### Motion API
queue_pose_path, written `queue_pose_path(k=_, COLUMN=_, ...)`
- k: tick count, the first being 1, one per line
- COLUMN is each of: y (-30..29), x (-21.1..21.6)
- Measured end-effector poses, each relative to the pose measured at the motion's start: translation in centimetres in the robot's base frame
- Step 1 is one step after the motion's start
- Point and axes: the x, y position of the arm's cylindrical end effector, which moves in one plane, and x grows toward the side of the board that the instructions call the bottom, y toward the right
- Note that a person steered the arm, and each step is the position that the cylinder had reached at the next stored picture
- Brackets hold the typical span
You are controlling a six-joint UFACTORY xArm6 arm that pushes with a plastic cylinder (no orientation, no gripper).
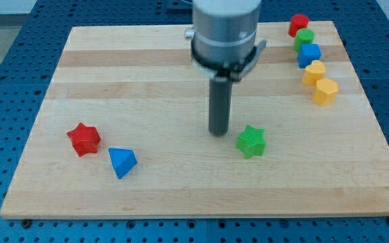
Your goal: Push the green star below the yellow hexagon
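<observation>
The green star [251, 141] lies on the wooden board [181, 182], right of the middle. The yellow hexagon [325, 92] sits near the board's right edge, up and to the right of the star. My tip [219, 132] rests on the board just left of the green star, a short gap away from it. The rod rises straight up to the arm's grey body at the view's top.
A column of blocks stands at the top right: a red block [298, 25], a green block [304, 40], a blue block [309, 55] and a yellow block [313, 72] above the hexagon. A red star [84, 139] and a blue triangular block [122, 162] lie at the lower left.
</observation>
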Motion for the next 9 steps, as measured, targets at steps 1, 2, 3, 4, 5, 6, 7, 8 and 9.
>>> queue_pose_path(k=1, y=7.4, x=2.1)
queue_pose_path(k=2, y=15.0, x=0.5)
queue_pose_path(k=3, y=17.1, x=-0.1)
queue_pose_path(k=4, y=16.0, x=5.4)
queue_pose_path(k=5, y=10.0, x=4.8)
queue_pose_path(k=6, y=8.2, x=1.2)
queue_pose_path(k=7, y=9.4, x=-1.0)
queue_pose_path(k=8, y=14.1, x=-2.0)
queue_pose_path(k=9, y=14.8, x=-2.0)
